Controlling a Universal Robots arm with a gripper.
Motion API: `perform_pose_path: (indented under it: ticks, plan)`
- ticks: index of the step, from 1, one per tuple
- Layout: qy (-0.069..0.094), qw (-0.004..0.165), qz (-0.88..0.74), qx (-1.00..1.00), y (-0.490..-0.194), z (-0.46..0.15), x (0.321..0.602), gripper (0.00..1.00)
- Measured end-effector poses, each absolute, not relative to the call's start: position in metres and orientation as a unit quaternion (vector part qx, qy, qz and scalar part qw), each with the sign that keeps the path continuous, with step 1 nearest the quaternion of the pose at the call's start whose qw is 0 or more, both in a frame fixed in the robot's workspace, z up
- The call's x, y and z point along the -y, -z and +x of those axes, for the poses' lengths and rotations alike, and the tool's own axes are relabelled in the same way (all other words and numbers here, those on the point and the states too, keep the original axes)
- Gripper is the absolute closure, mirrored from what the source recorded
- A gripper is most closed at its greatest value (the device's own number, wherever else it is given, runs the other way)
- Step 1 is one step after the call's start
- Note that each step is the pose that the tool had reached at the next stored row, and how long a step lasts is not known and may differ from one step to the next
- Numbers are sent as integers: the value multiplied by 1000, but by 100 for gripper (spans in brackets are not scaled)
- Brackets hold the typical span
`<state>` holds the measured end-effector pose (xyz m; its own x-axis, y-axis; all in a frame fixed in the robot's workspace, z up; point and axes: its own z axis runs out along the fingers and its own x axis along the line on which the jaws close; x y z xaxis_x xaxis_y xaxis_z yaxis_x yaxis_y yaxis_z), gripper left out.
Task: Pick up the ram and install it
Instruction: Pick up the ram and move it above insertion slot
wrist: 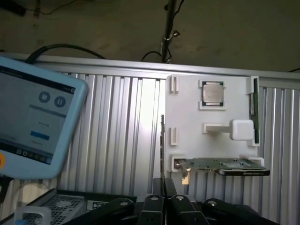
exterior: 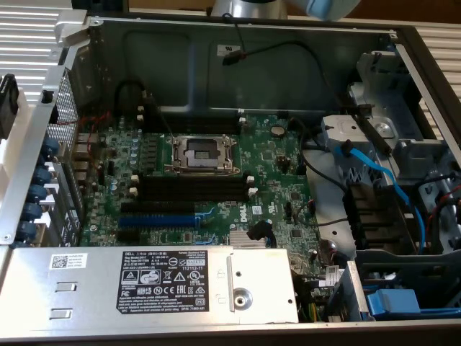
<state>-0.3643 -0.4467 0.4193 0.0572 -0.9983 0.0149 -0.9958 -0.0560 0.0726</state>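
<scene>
In the wrist view one ram is a thin dark-green stick standing on edge along one side of a white holder. That holder rests on a ribbed metal surface. My gripper is some way short of the holder. Its black fingers are pressed close together with another ram stick held edge-on between them. In the exterior view the black memory slots lie bare on the green motherboard, beside the CPU socket in the open computer case. Part of my arm shows above the case's back wall.
The holder also carries a CPU chip, a white block and a flat green board. A teach pendant leans beside it. In the case are a blue expansion slot, a labelled power supply, blue cables and drive bays.
</scene>
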Motion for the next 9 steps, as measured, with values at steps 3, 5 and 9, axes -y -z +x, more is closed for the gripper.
perform_pose_path:
  ticks: [3,5,9]
  plan:
    - [20,32,726,686,-421,-351,448,88]
    - [20,31,726,686,-421,-345,448,88]
    - [20,31,726,686,-421,-345,449,88]
